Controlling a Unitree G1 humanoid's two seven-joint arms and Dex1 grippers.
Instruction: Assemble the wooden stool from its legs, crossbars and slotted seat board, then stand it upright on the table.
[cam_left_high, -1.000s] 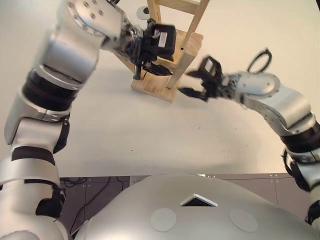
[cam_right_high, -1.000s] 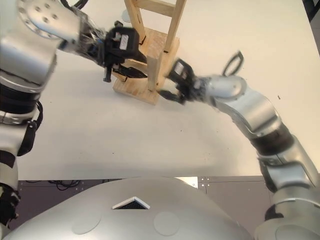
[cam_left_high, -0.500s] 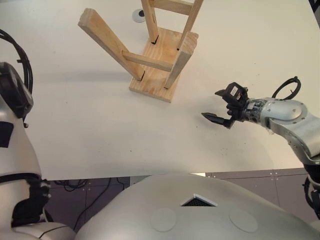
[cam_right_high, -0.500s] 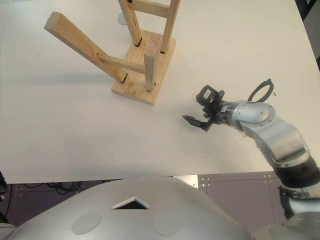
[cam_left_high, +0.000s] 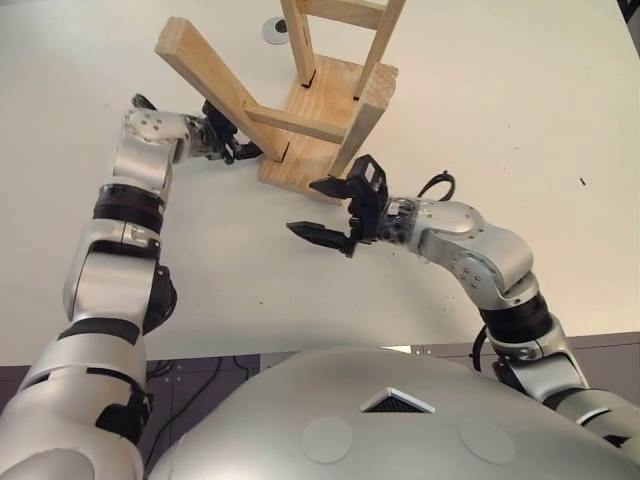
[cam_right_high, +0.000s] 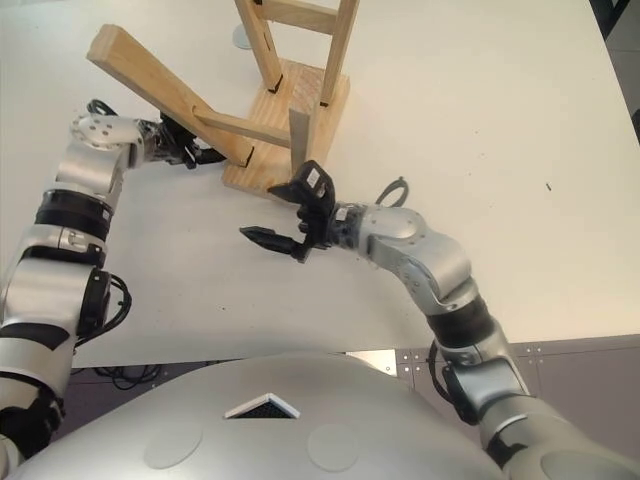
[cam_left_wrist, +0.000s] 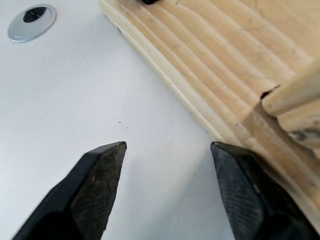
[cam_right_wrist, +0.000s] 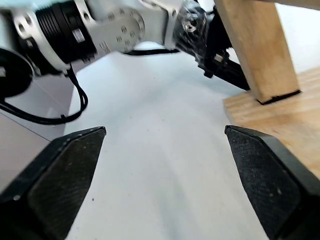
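Both your arms have closed in on the upturned pale wooden stool (cam_left_high: 325, 92) since half a second ago. Your left gripper (cam_left_high: 238, 150), fingers apart and empty, sits beside the slotted seat board (cam_left_wrist: 225, 60), under the leaning leg (cam_left_high: 210, 75). Your right gripper (cam_left_high: 303, 207) hangs wide open just before the board's near corner, over the white table (cam_left_high: 500, 90).

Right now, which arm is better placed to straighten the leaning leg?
Probably left: the left gripper, open, sits at the foot of the leaning leg. The right gripper, open, is off a corner of the seat board.
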